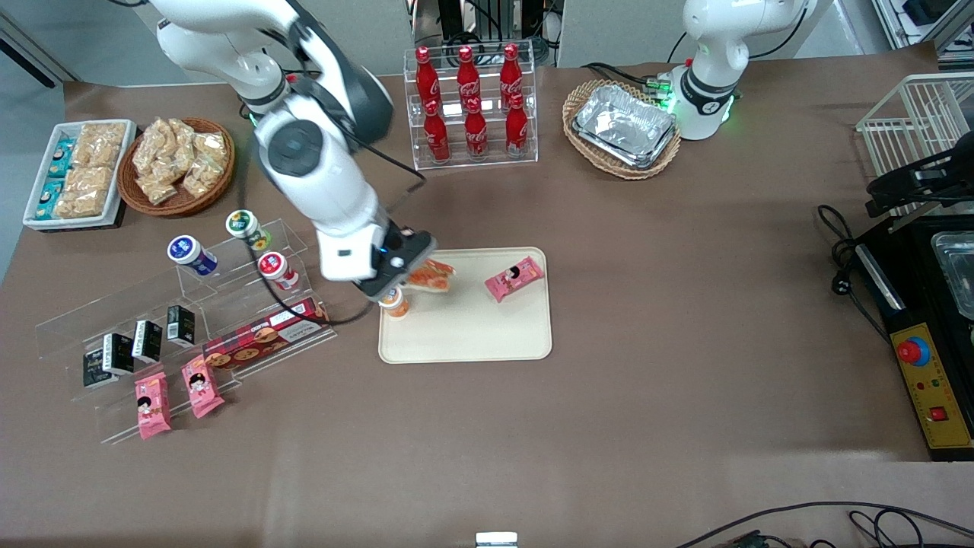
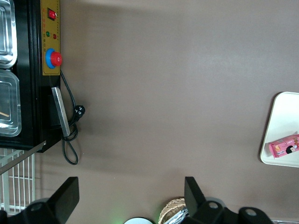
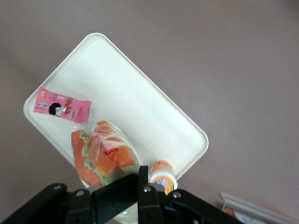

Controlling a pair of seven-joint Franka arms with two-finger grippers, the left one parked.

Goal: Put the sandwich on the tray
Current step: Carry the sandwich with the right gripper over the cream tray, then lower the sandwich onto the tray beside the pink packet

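Fingers of the gripper (image 1: 407, 283) close on the wrapped sandwich (image 1: 431, 275), gripping it at one end of the wrap, above the tray (image 1: 487, 335) near the rim toward the working arm's end of the table. In the right wrist view the sandwich (image 3: 100, 156) hangs over the tray (image 3: 140, 107), its orange and green filling edge showing; whether it touches the tray surface cannot be told. The end of the wrap nearest the fingers is hidden by the black gripper body.

A small orange-capped cup (image 1: 395, 302) stands on the tray just beside the gripper, nearer the front camera than the sandwich; the wrist view shows it (image 3: 162, 173) close to the tray's rounded corner. A pink snack packet (image 1: 514, 278) lies on the tray toward the parked arm's end, well apart from the sandwich. Most of the tray nearer the front camera is bare.

Off the tray, the tiered clear rack (image 1: 175, 335) of snacks sits near the tray's working-arm edge. The left wrist view catches only one cut-off end of the tray (image 2: 280, 112) with the pink packet (image 2: 284, 145); sandwich and gripper are outside it.
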